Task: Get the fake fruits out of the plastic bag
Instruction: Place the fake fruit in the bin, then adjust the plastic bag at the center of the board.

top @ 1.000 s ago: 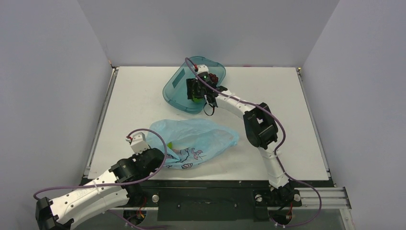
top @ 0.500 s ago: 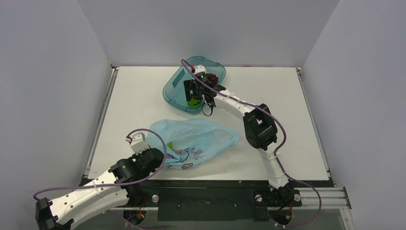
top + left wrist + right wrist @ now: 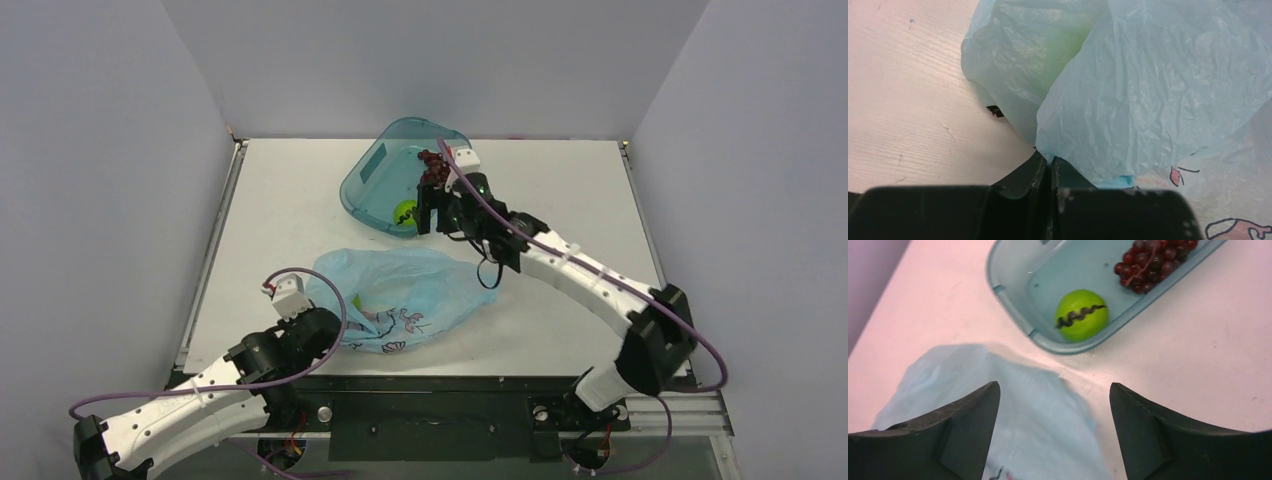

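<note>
From my station I see the left gripper (image 3: 1049, 167) with its jaws pressed together on a fold of the plastic bag (image 3: 1158, 90), low in the centre of the left wrist view, the thin blue film bunched right at the tips. In the top view the bag lies crumpled on the table (image 3: 290, 200) just below the middle of the frame. Its printed end points toward the lower left, where that gripper has hold of it. A green shape (image 3: 1060, 50) shows through the plastic near the top centre of the left wrist view, so something green sits inside the bag, though I cannot make out its outline. The right gripper (image 3: 1054, 405) is spread wide with nothing between its fingers (image 3: 968, 430), hanging above the bag's far edge and the near rim of the teal tub (image 3: 1013, 295). In the tub, at the upper centre of the top view, lies the green fruit with the dark squiggle (image 3: 1081, 315). It is apart from the bunch of grapes (image 3: 1153, 262), which rests at the tub's other end, in the upper right of the right wrist view. Both lie loose on the tub floor, touched by neither gripper.
</note>
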You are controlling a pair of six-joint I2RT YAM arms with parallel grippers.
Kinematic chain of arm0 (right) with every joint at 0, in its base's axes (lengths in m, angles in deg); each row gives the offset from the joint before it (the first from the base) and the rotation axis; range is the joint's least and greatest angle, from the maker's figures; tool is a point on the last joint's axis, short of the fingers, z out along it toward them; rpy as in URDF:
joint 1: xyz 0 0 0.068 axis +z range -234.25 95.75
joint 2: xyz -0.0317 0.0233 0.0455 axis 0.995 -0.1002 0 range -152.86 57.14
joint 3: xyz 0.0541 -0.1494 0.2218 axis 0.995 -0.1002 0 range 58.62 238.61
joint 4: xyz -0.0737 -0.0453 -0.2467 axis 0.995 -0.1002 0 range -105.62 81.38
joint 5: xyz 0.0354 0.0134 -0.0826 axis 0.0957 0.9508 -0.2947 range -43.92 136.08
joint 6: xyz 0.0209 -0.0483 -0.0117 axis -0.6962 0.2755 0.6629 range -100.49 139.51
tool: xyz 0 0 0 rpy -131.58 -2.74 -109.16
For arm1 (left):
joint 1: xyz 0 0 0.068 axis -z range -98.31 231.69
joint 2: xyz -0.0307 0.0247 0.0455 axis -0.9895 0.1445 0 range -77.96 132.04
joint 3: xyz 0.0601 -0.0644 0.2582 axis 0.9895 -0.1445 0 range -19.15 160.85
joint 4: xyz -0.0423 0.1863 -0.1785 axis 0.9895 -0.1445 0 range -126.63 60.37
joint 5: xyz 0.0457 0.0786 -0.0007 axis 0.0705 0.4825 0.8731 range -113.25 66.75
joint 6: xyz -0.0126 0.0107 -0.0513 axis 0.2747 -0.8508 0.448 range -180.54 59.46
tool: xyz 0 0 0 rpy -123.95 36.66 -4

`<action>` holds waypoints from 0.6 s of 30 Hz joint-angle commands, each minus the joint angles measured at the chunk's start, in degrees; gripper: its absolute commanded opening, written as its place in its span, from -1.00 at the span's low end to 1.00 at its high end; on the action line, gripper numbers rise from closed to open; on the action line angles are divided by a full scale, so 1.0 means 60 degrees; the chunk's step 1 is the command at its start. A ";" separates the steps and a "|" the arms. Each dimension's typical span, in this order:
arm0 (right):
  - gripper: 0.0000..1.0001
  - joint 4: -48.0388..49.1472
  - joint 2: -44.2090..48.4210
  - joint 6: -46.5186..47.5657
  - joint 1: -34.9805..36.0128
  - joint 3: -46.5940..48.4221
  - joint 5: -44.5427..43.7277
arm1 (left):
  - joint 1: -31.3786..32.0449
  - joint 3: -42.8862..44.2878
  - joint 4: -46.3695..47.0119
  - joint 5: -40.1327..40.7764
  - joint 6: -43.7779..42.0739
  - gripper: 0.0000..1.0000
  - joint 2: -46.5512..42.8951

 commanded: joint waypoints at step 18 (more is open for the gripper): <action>-0.13 0.5985 0.0834 -0.2760 0.1792 -0.5730 0.2636 | 0.0000 0.5088 0.2165 -0.1772 -0.3541 -1.00 0.3319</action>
